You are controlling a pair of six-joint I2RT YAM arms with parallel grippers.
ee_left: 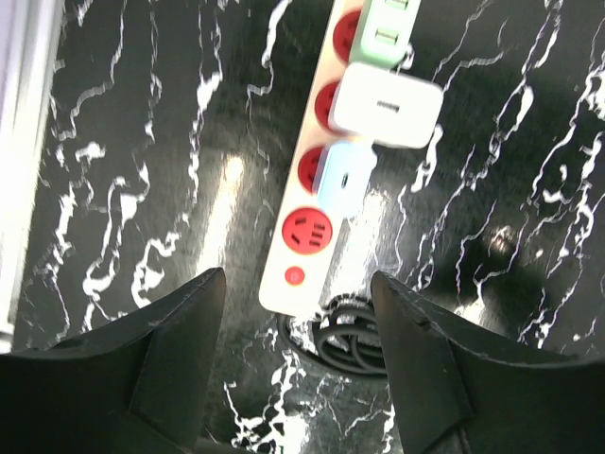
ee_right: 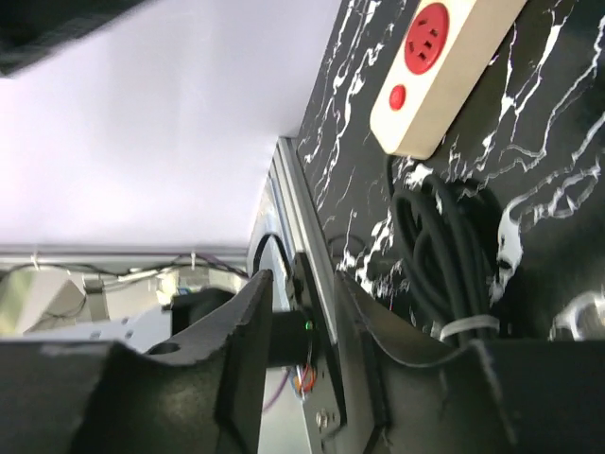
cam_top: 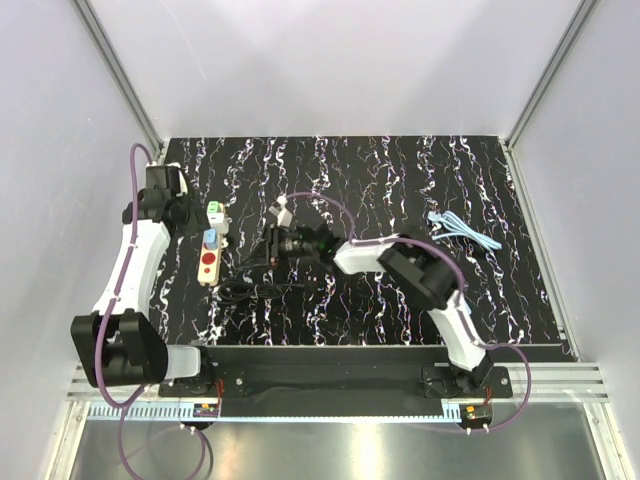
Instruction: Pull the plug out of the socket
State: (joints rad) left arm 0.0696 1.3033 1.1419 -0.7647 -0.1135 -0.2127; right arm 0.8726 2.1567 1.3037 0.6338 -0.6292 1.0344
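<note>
Risk first: the white plug (ee_left: 388, 104) sits in the beige power strip (ee_left: 304, 255), just beside a light-blue adapter (ee_left: 345, 175), so my left claw (ee_left: 295, 279) could pinch the wrong one, or the unpinned strip could lift with it. That claw hangs above the strip's switch end, released and empty. My right claw (ee_right: 302, 284) lies tipped sideways near the coiled black cord (ee_right: 435, 246), jaws narrowly parted, grasping nothing.

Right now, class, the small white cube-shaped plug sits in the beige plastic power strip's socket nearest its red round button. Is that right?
No. That end socket of the beige plastic power strip is empty; the small white cube-shaped plug sits two sockets further from the red round button, past a light blue plug. The left wrist view shows it.
</note>
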